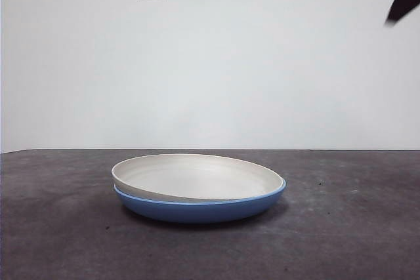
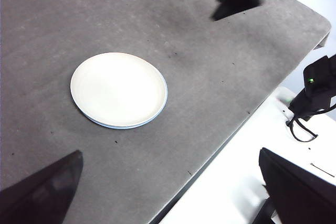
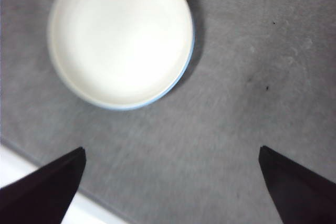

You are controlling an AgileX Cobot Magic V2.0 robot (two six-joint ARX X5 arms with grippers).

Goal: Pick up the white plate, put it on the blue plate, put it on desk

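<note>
Stacking done: matte off-white round plate (image 1: 197,176) is sitting tilted in glossy blue round plate (image 1: 200,206), well below right gripper (image 3: 170,184) and left gripper (image 2: 170,187), both spread apart, empty. Desk placement done too.

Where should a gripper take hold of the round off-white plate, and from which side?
Probably at the raised rim of the round off-white plate on its left in the front view, from above; there it tilts up, overhanging the glossy blue plate.
</note>
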